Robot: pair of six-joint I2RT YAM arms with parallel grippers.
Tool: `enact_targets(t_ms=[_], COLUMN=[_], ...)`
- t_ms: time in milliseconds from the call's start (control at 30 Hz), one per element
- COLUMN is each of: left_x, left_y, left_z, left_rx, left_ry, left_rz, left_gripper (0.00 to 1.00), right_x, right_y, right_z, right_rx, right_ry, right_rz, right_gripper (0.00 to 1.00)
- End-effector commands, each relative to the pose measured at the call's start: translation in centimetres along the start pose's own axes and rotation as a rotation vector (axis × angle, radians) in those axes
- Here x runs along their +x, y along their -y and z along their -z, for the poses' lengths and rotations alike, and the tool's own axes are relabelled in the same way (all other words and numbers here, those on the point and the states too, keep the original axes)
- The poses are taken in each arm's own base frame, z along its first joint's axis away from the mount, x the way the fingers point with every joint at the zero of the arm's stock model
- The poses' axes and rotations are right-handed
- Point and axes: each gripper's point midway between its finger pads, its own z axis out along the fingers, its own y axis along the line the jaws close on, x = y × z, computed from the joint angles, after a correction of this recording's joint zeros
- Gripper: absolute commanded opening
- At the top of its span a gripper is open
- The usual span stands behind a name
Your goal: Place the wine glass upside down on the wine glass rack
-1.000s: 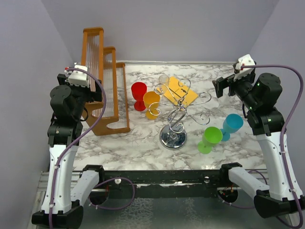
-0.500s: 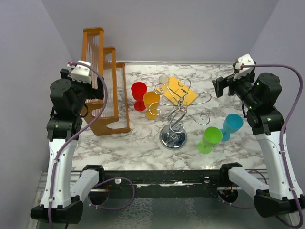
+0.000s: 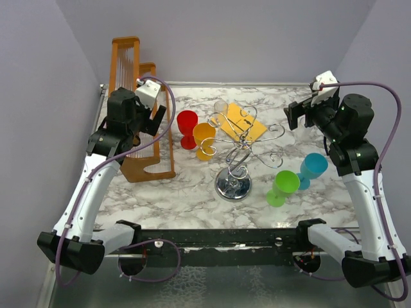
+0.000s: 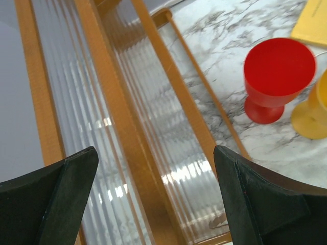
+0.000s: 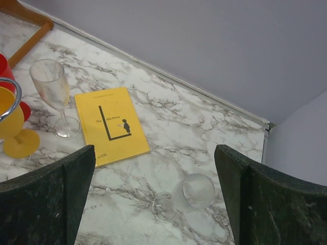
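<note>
Clear stemmed wine glass (image 5: pixel 50 84): upright on its foot, long axis vertical, mouth up, at the far side of the table, just beside the thin yellow paperback book (image 5: pixel 110 125). Not on the rack.

Second clear wine glass (image 5: pixel 186 196): on its side on the table, on the other side of the book. Long axis is about level; in the right wrist view the foot points near-left and the bowl far-right.

Shiny chrome wire wine glass rack (image 3: pixel 234 173): mid-table, stem vertical, round mirror base, curled looping arms spreading out. Nothing hangs on it.

White-and-grey marble-pattern table (image 3: pixel 192 192), glossy.

Opaque plastic goblets, all upright:
- red goblet (image 4: pixel 278 69) and orange-yellow goblet (image 3: pixel 204 136), touching or nearly so, left of the chrome rack
- green goblet (image 3: pixel 286 183) and blue goblet (image 3: pixel 313 165), paired on its right

Orange wooden slatted rack (image 3: pixel 138 115) with clear ribbed rods stands along the left edge.

Left claw (image 4: pixel 154 149): black fingers wide apart, holding nothing. The arm reaches forward from its base with the wrist tipped down over the wooden rack; the red goblet is off to the upper right in its camera.

Right claw (image 5: pixel 154 148): fingers wide apart, holding nothing. The arm is raised with the elbow high and the wrist well above the table, aimed toward the far side over the book and both clear glasses.
</note>
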Motion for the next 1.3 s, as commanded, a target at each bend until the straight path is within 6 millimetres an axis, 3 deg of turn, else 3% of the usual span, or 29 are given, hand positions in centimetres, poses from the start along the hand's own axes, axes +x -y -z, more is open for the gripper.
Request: enact_targets(t_ms=[0, 233, 467, 633, 967, 1267], left_x=[1.6, 2.9, 3.5, 3.7, 4.4, 5.1], left_y=[-2.5, -3.0, -2.5, -2.5, -3.2, -3.9], left_z=[0.9, 0.8, 0.6, 0.5, -0.2, -1.1], left_rx=[-0.144, -0.17, -0.135, -0.123, -0.136, -0.144], left_ry=[-0.064, -0.122, -0.143, -0.165, -0.223, -0.273], left_rz=[-0.043, -0.091, -0.118, -0.16, -0.252, -0.378], left_gripper=[0.99, 0.96, 0.8, 0.63, 0.45, 0.4], right_x=[-1.2, -0.6, -0.3, -0.2, -0.2, -0.1], right_y=[0.1, -0.3, -0.4, -0.5, -0.7, -0.8], right_z=[0.2, 0.0, 0.2, 0.1, 0.1, 0.2], right_rx=[0.002, -0.012, -0.013, -0.02, -0.03, -0.033], right_ry=[0.041, 0.035, 0.03, 0.03, 0.032, 0.03], right_rz=[0.014, 0.009, 0.008, 0.007, 0.009, 0.01], right_gripper=[1.0, 1.0, 1.0, 1.0, 1.0, 1.0])
